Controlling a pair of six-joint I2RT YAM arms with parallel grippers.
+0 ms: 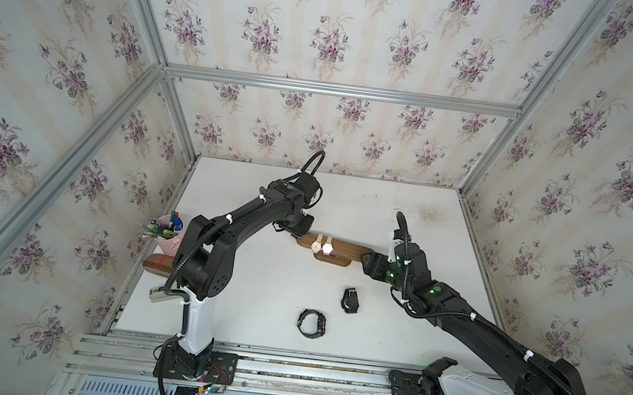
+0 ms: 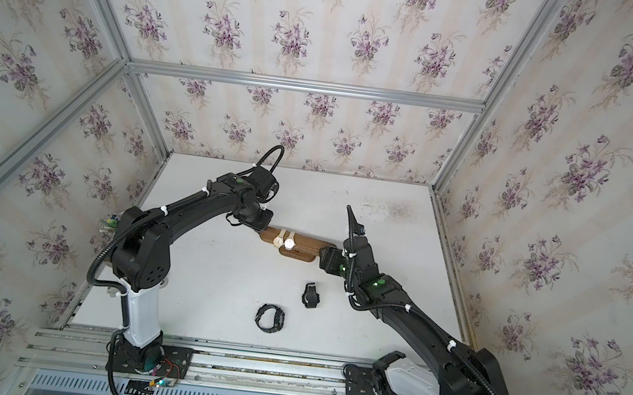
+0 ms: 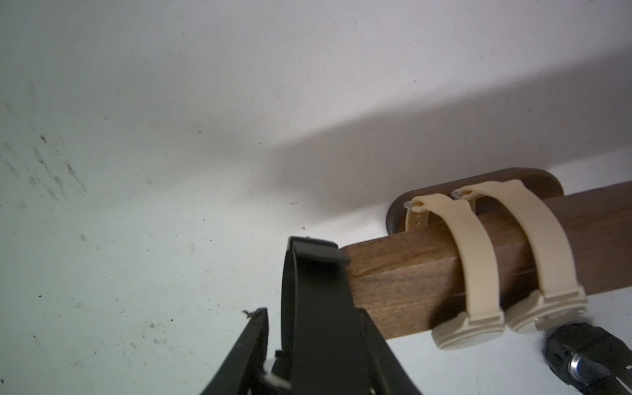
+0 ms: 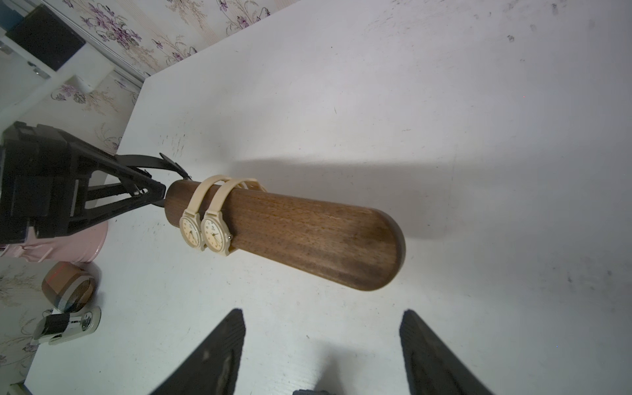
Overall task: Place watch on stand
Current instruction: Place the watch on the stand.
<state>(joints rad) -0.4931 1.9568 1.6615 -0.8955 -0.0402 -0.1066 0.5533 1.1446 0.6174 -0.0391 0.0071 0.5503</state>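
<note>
The dark wooden stand (image 1: pixel 349 248) (image 4: pixel 307 239) lies across the middle of the table with two cream watches (image 1: pixel 322 246) (image 4: pixel 205 232) strapped round its left part. My left gripper (image 1: pixel 298 231) (image 3: pixel 311 313) is at the bar's left end, shut on a black watch (image 3: pixel 314 301) whose strap loop touches that end. My right gripper (image 1: pixel 364 259) (image 4: pixel 323 313) hovers just off the bar's right end, open, with only bare table between its fingers. Two more black watches (image 1: pixel 350 300) (image 1: pixel 312 323) lie on the table in front of the stand.
A pink cup of pens (image 1: pixel 169 233) and a rounded brown thing with a red stripe (image 1: pixel 156 262) stand at the table's left edge, behind the left arm. A small silver device (image 1: pixel 161 294) lies near them. Papered walls enclose the table (image 1: pixel 407 219) on three sides.
</note>
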